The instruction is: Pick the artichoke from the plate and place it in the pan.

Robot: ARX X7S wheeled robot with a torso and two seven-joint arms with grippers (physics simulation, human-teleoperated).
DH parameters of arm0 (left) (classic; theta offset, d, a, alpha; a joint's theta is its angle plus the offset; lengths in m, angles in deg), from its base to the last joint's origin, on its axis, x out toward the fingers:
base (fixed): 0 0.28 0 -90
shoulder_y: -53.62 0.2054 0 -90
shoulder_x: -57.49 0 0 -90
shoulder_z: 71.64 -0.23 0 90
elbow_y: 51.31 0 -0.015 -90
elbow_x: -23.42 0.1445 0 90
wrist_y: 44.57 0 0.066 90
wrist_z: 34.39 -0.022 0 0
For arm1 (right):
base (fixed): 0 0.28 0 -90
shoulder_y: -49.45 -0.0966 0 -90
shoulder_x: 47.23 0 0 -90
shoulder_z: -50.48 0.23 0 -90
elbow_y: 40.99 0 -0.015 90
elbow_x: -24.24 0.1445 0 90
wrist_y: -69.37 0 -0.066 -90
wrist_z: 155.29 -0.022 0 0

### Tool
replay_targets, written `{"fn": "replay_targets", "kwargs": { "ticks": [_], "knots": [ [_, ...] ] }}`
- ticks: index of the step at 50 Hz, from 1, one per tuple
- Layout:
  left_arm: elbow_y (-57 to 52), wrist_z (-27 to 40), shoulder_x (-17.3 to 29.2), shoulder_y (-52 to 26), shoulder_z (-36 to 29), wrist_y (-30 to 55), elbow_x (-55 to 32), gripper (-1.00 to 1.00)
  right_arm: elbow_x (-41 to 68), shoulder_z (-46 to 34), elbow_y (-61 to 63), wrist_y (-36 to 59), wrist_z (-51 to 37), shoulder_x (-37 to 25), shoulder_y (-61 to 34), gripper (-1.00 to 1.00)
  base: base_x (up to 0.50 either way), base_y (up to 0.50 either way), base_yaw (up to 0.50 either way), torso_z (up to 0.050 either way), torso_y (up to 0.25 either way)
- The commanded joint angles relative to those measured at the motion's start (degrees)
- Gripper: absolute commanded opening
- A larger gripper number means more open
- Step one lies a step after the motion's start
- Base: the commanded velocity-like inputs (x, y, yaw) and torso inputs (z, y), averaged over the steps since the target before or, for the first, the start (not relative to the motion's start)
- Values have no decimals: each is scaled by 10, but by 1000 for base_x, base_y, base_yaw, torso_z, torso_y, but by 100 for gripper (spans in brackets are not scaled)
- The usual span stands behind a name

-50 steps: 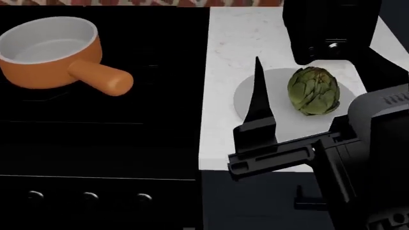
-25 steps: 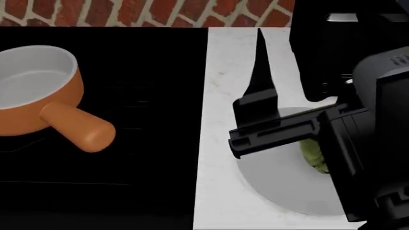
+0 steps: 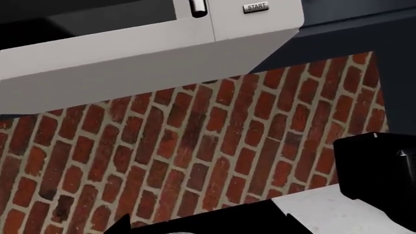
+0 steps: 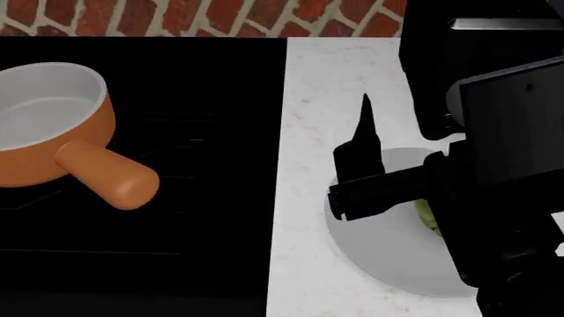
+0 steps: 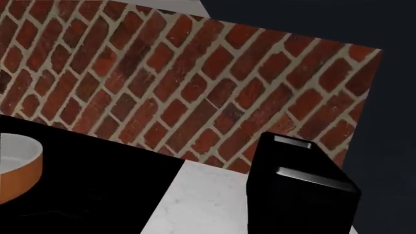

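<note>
The orange pan (image 4: pixel 49 125) with a white inside sits on the black stove at the left, its stubby handle (image 4: pixel 107 176) pointing toward me. Its rim also shows in the right wrist view (image 5: pixel 16 168). The light-grey plate (image 4: pixel 384 254) lies on the white counter at the right. The artichoke (image 4: pixel 426 216) shows only as a green sliver behind my right arm. My right gripper (image 4: pixel 401 125) hangs over the plate, one black finger (image 4: pixel 363 132) at the far left of its rail, the other hidden; it looks open and empty. My left gripper (image 3: pixel 204 222) shows only two spread fingertips, open and empty.
A tall black appliance (image 4: pixel 440 66) stands on the counter (image 4: pixel 321 79) behind the plate; it also shows in the right wrist view (image 5: pixel 299 195) and the left wrist view (image 3: pixel 377 175). A brick wall (image 4: pixel 176 16) runs along the back. A white microwave (image 3: pixel 149 39) hangs above.
The head view shifted over the first half second. Since then my right gripper has dropped lower and nearer the plate. My right arm now covers nearly all of the artichoke.
</note>
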Motion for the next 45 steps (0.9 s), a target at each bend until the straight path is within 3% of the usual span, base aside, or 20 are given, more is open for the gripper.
{"fn": "replay_targets", "kwargs": {
  "ticks": [1, 45],
  "knots": [
    [0, 1, 7, 14, 10, -7, -9, 100, -54, -46, -57, -47, -6, -15, 34, 100, 0, 0, 0, 0, 0],
    [-4, 30, 31, 14, 8, -19, -66, 100, -121, -87, -164, -144, -5, -15, 118, 100, 0, 0, 0, 0, 0]
  ]
}}
